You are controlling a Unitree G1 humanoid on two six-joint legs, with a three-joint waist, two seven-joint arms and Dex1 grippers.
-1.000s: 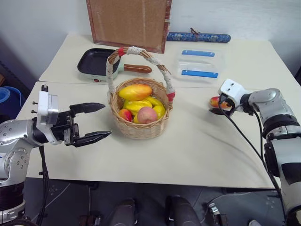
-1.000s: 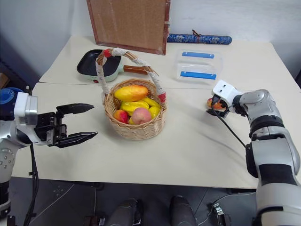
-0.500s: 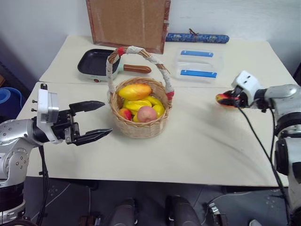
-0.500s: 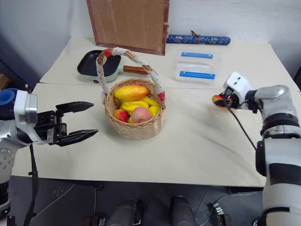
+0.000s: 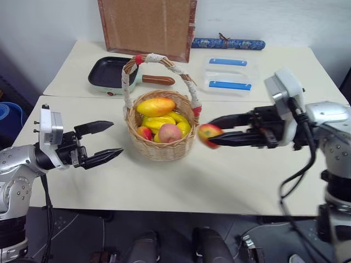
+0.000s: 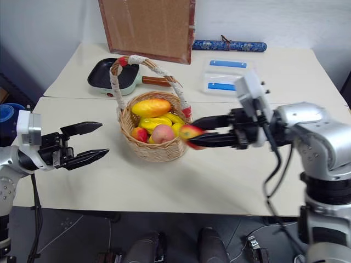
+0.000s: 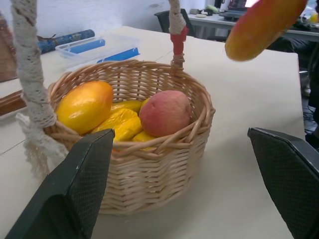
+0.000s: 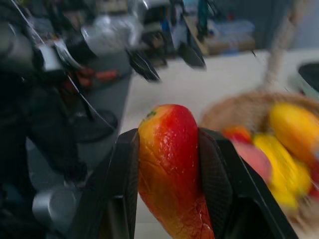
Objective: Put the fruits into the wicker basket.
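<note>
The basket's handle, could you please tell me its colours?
White cord with red ends on the handle; the left eye view shows it best.

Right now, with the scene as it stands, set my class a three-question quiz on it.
1. True or false: the right gripper holds a mango.
2. Where is the plump mango? A. on the table B. in the basket C. in the pan
3. Are the left gripper's jaws open or shut?

Key: 1 true. 2 B. 3 open.
</note>
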